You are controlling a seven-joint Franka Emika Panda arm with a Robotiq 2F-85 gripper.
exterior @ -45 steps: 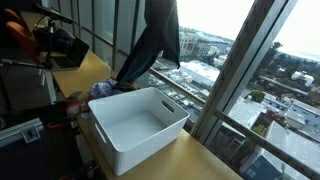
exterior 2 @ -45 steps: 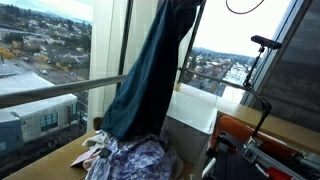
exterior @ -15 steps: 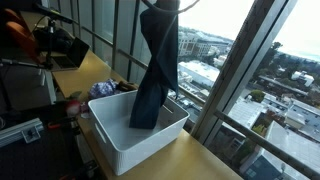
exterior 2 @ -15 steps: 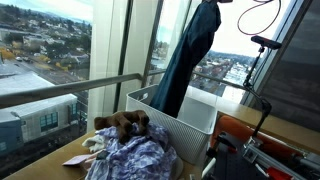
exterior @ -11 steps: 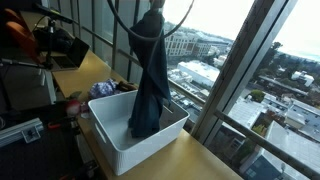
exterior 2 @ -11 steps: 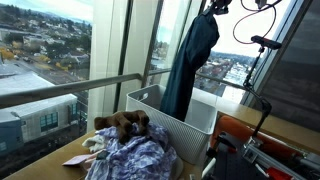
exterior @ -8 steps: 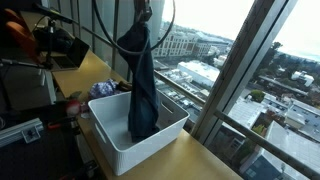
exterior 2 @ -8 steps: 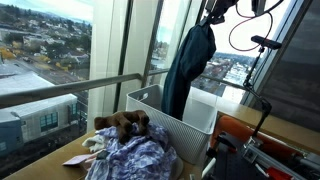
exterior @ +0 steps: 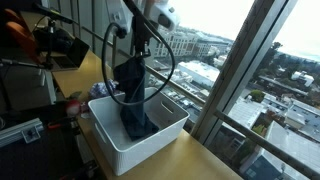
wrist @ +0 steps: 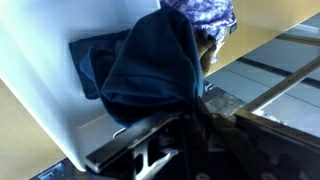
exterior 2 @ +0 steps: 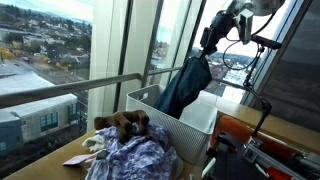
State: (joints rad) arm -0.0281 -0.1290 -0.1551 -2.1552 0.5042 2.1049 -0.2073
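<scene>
Pinching dark cloth (exterior: 133, 100) top between narrow fingers (exterior 2: 208, 47), dangling it into white bin (exterior: 115, 150), lower end bunching on bin floor. Lying beside bin on tabletop (exterior: 210, 160): clothes pile (exterior 2: 130, 158).

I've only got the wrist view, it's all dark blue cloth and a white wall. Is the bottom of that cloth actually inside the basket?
Observer: Yes. In both exterior views the dark blue cloth garment hangs from the hand, its lower end inside the white plastic basket.
Operator: How high is the hand?
Observer: Clearly above the basket's rim, over the basket.
Operator: Anything beside the basket?
Observer: In an exterior view, a pile of purple-and-white patterned cloth lies next to it, with something brown on top.
</scene>
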